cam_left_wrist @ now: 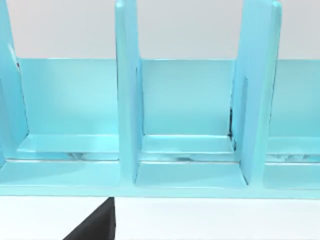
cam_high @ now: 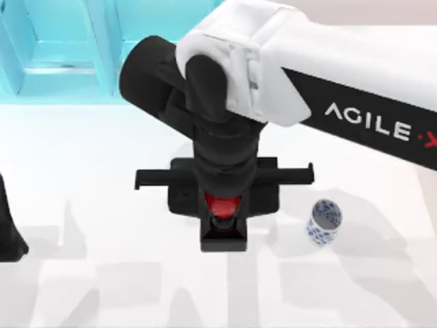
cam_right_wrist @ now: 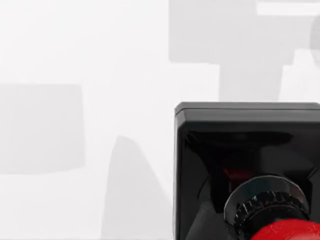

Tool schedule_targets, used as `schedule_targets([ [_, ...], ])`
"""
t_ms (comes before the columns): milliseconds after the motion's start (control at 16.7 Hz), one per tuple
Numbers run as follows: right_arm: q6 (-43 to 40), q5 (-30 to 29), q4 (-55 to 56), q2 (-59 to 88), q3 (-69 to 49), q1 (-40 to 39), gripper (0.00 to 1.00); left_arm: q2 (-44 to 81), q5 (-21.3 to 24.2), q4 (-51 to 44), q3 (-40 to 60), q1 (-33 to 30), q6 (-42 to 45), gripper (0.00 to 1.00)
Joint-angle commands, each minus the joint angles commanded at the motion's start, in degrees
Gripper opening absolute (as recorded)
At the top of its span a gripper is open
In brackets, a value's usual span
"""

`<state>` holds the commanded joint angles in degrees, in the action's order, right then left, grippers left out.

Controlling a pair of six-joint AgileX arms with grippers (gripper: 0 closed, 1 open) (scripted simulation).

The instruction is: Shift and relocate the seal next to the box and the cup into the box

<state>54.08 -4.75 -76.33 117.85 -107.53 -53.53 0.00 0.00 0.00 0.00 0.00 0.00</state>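
The seal [cam_high: 222, 232], a black block with a red knob [cam_high: 222, 203], sits under my right gripper [cam_high: 222, 208] at the table's middle. The dark fingers press against the knob from both sides, shut on it. In the right wrist view the seal [cam_right_wrist: 240, 150] is very near, its red knob [cam_right_wrist: 285, 232] at the frame's edge. The white cup [cam_high: 323, 222] with a blue pattern stands upright to the right of the seal, untouched. The light blue box [cam_high: 61, 68] lies at the back left. My left arm [cam_high: 10, 232] is parked at the left edge.
The box's blue dividers [cam_left_wrist: 126, 100] split it into several open compartments, seen close in the left wrist view. A black wedge [cam_left_wrist: 95, 225] pokes in below them. The right arm's white link [cam_high: 355, 89] crosses the back right of the table.
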Motion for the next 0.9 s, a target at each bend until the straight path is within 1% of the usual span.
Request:
schedule_targets([
  [240,-5.9,0.6,0.2,-8.0,7.8,5.8,0.0,0.0,0.0,0.0,0.0,0.0,0.0,1.0],
  [720,-26.3,2.6,0.6,-37.8,36.4,25.9,0.0,0.0,0.0,0.0,0.0,0.0,0.0,1.0],
  [900,-32.2,3.1,0.7,-45.9,44.3,31.7,0.0,0.0,0.0,0.0,0.0,0.0,0.0,1.0],
])
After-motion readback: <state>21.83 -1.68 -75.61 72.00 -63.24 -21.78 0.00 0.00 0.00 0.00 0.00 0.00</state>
